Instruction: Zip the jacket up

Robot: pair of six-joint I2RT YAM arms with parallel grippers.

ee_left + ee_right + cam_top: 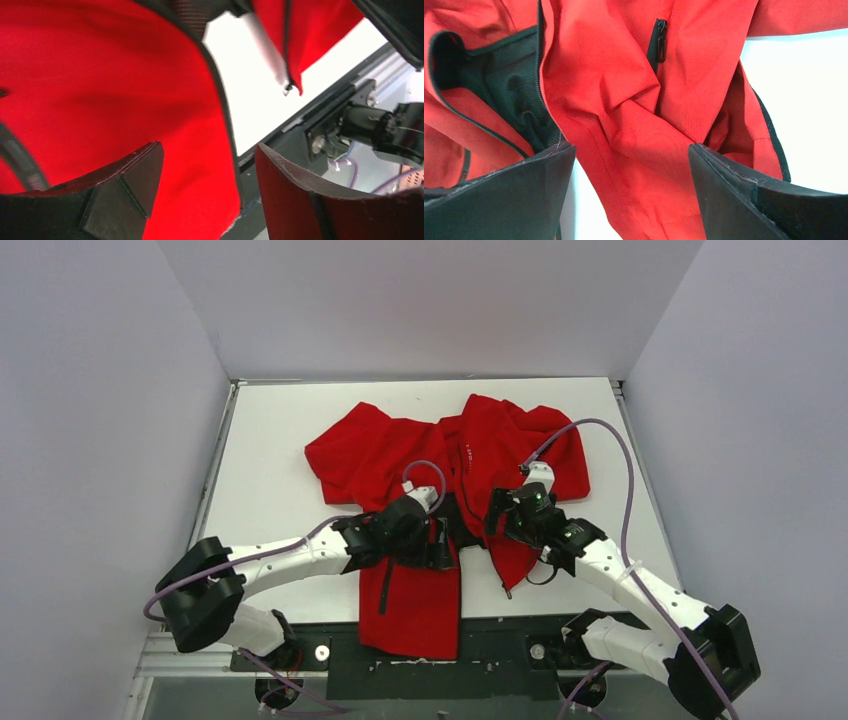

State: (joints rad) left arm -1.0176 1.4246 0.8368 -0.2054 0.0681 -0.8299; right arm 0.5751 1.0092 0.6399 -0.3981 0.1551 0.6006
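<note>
The red jacket (420,455) lies spread on the white table, front open, its lower hem hanging over the near edge. My left gripper (440,543) is open, just above the left front panel (125,90), with that panel's dark zipper edge (227,115) between its fingers. My right gripper (497,515) is open, low over the right front panel (639,125). The dark lining (514,85) and the pocket zip (659,42) show in the right wrist view. The right panel's lower corner (295,85) with its zipper end hangs near the table edge.
The white table (270,490) has grey walls at its back and sides. A black metal rail (500,640) with the arm bases runs along the near edge. Purple cables (620,480) loop above the right arm.
</note>
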